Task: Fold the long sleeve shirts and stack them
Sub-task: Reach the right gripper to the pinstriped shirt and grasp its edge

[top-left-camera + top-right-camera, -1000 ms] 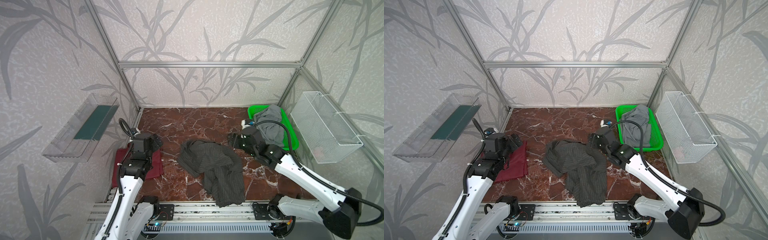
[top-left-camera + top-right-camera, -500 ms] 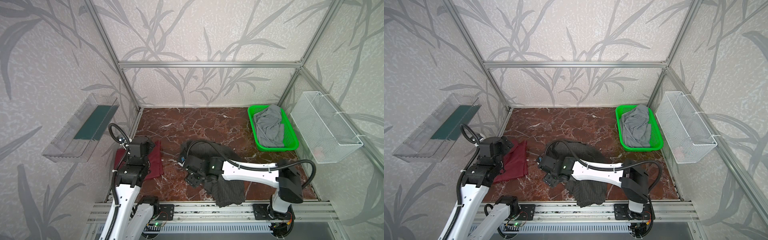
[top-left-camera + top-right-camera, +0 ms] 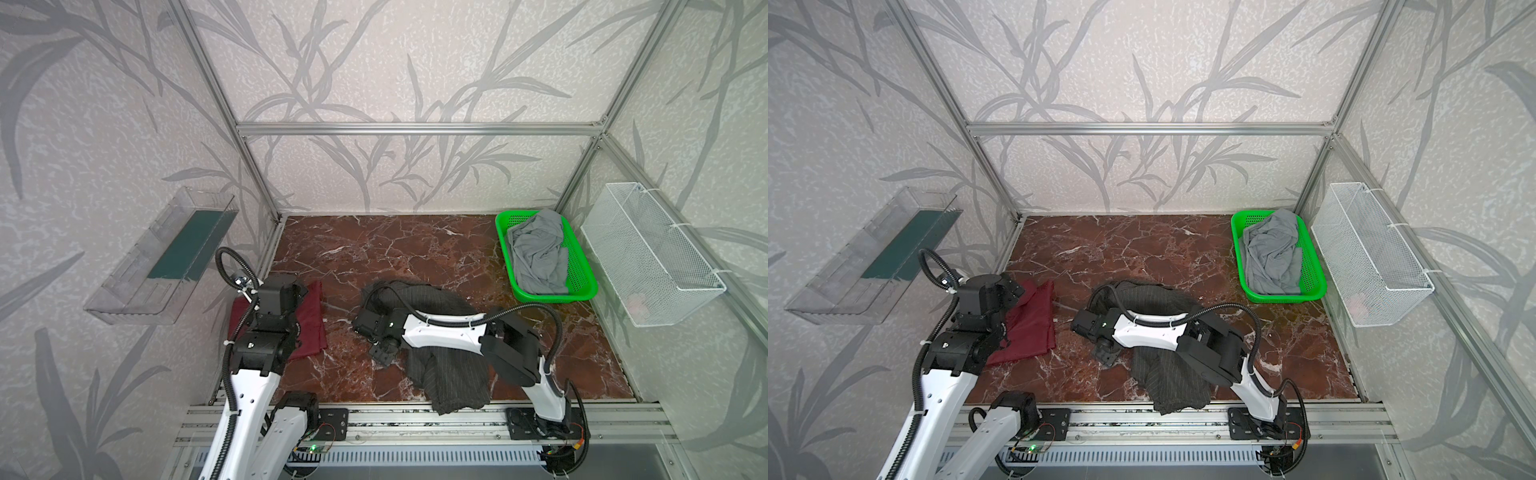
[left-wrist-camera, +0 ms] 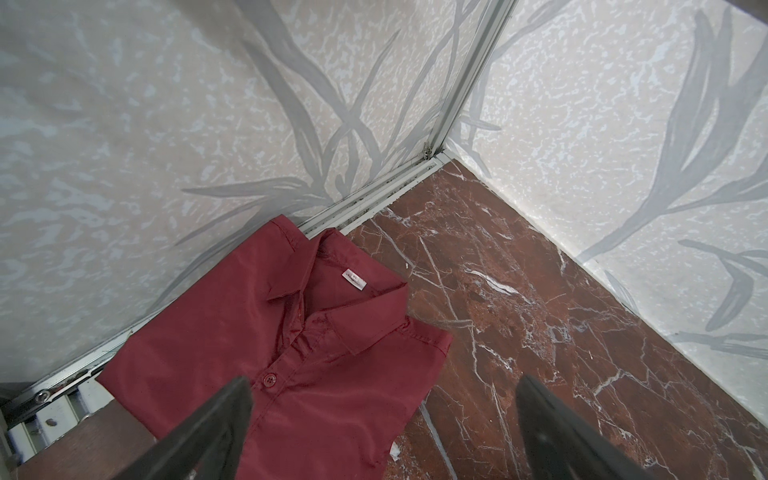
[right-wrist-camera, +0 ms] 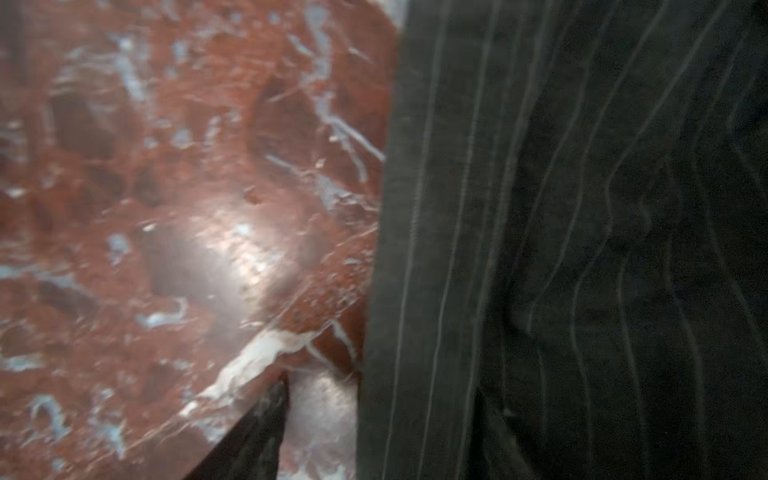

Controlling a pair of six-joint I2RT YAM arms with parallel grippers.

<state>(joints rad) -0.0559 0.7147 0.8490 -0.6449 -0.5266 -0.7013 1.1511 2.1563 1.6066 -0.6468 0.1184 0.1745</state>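
A folded maroon shirt (image 3: 311, 328) (image 3: 1034, 328) lies at the table's left edge, collar and top button up in the left wrist view (image 4: 291, 353). My left gripper (image 3: 298, 291) (image 3: 1014, 291) (image 4: 384, 415) hovers over it, open and empty. A crumpled charcoal pinstriped shirt (image 3: 449, 374) (image 3: 1167, 382) (image 5: 582, 208) lies in the middle, reaching the front edge. My right gripper (image 3: 382, 353) (image 3: 1106, 355) (image 5: 382, 395) points down at this shirt's left edge. One finger is over bare marble and the other over the cloth, with the hem between the parted jaws.
A green basket (image 3: 582, 291) (image 3: 1316, 286) holding a grey garment (image 3: 538, 253) stands at the back right. A white wire basket (image 3: 648, 253) hangs on the right wall and a clear shelf (image 3: 166, 257) on the left wall. The right arm lies across the charcoal shirt.
My right arm swung from beside the green basket across the charcoal shirt to its left edge and came down low; its jaws narrowed a little. My left arm drew back slightly over the maroon shirt.
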